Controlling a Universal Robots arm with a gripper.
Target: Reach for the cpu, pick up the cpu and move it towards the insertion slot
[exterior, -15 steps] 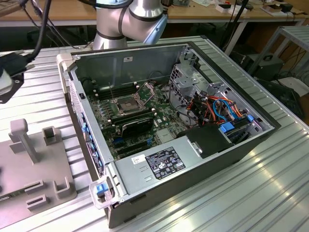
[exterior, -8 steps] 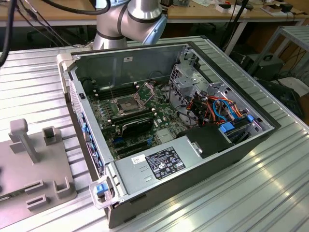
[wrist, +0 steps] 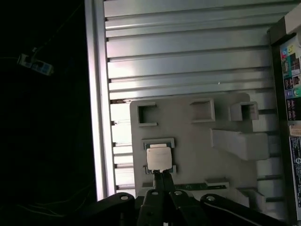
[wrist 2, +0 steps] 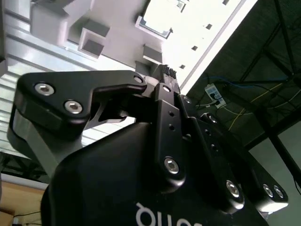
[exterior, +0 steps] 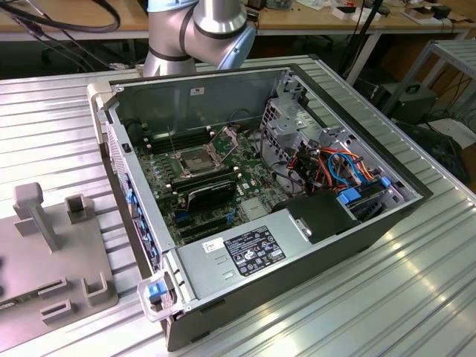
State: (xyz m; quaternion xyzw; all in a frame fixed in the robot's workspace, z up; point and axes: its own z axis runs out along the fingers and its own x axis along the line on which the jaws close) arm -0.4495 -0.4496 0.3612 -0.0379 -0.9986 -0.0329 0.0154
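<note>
The gripper [wrist 2: 165, 71] sat right up against the lens in the second wrist view, big black body and all. As far as we could see, it was closed down narrow with nothing in it. In the first wrist view it pointed at the grey fixture plate [wrist: 197, 141]. The cpu [wrist: 158, 157] lay flat in a little framed pocket on that plate, close to one edge, untouched. The tips looked just beside the chip, though we couldn't tell how high above the plate they were. In the exterior view the open computer case [exterior: 223, 97] stood just beside the plate on the ribbed metal table [exterior: 416, 297]. The insertion slot [exterior: 195, 160] was inside the case, well apart from the plate, with its metal plate flipped up. The arm [exterior: 201, 30] stood past the case's far wall.
</note>
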